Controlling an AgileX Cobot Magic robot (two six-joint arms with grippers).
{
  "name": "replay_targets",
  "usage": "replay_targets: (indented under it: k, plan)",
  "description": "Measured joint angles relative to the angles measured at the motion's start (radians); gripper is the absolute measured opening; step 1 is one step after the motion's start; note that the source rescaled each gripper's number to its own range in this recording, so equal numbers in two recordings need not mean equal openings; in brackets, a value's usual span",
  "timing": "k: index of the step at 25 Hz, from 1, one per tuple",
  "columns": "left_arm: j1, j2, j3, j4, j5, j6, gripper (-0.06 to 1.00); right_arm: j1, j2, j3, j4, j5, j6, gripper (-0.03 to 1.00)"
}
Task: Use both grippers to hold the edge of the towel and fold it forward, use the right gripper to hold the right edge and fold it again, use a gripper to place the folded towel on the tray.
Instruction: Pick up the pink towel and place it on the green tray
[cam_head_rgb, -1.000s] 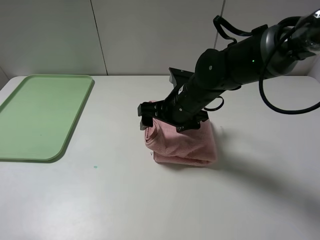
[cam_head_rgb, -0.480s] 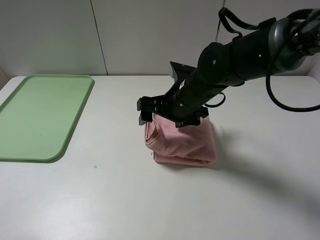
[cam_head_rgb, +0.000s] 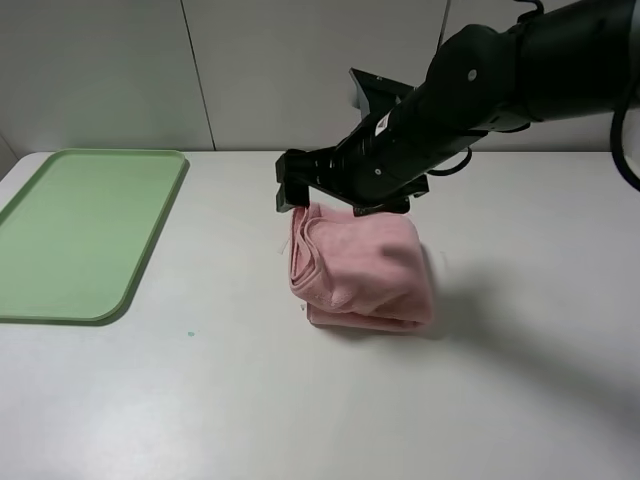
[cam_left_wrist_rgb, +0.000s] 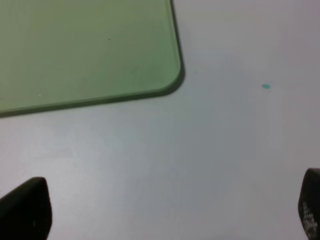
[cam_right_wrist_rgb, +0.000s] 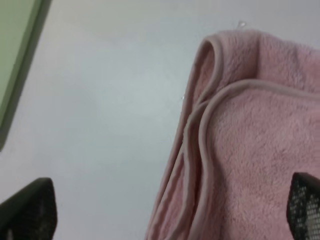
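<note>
The pink towel (cam_head_rgb: 362, 270) lies folded into a thick bundle on the white table, its stitched hems (cam_right_wrist_rgb: 204, 135) stacked along its left side. My right gripper (cam_head_rgb: 291, 192) hovers open just above the towel's far left corner, holding nothing. In the right wrist view the towel (cam_right_wrist_rgb: 255, 155) lies under the right black fingertip, and bare table under the left. The light-green tray (cam_head_rgb: 80, 225) sits empty at the far left. My left gripper (cam_left_wrist_rgb: 167, 220) is open over bare table near the tray's corner (cam_left_wrist_rgb: 100, 45); that arm is out of the high view.
A small green speck (cam_head_rgb: 189, 333) marks the table in front of the tray. The right arm (cam_head_rgb: 500, 80) reaches in from the upper right above the table's back edge. The white wall stands behind.
The right arm has risen up and back off the towel, uncovering its top. The folded towel has stayed in place. The tray is unmoved.
</note>
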Motion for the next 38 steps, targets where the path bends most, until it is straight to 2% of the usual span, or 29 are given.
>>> replay_targets:
  k: [4,10,11,13,15,26,31,38]
  plan:
    - [0.0,0.0,0.0,0.0,0.0,0.0,0.99,0.0,-0.032,0.0,-0.071,0.038,0.0,1.0]
    - [0.0,0.0,0.0,0.0,0.0,0.0,0.99,0.0,-0.103,0.0,-0.282,0.132,0.0,1.0]
    - [0.0,0.0,0.0,0.0,0.0,0.0,0.99,0.0,-0.103,0.0,-0.282,0.132,0.0,1.0]
    - [0.0,0.0,0.0,0.0,0.0,0.0,0.99,0.0,-0.151,0.0,-0.364,0.18,0.0,1.0]
    - [0.0,0.0,0.0,0.0,0.0,0.0,0.99,0.0,-0.18,0.0,-0.398,0.21,0.0,1.0]
    - [0.0,0.0,0.0,0.0,0.0,0.0,0.99,-0.048,-0.296,0.015,-0.496,0.393,-0.133,1.0]
    - [0.0,0.0,0.0,0.0,0.0,0.0,0.99,-0.105,-0.39,0.097,-0.535,0.417,-0.153,1.0]
    - [0.0,0.0,0.0,0.0,0.0,0.0,0.99,-0.238,-0.541,0.223,-0.546,0.438,-0.155,1.0]
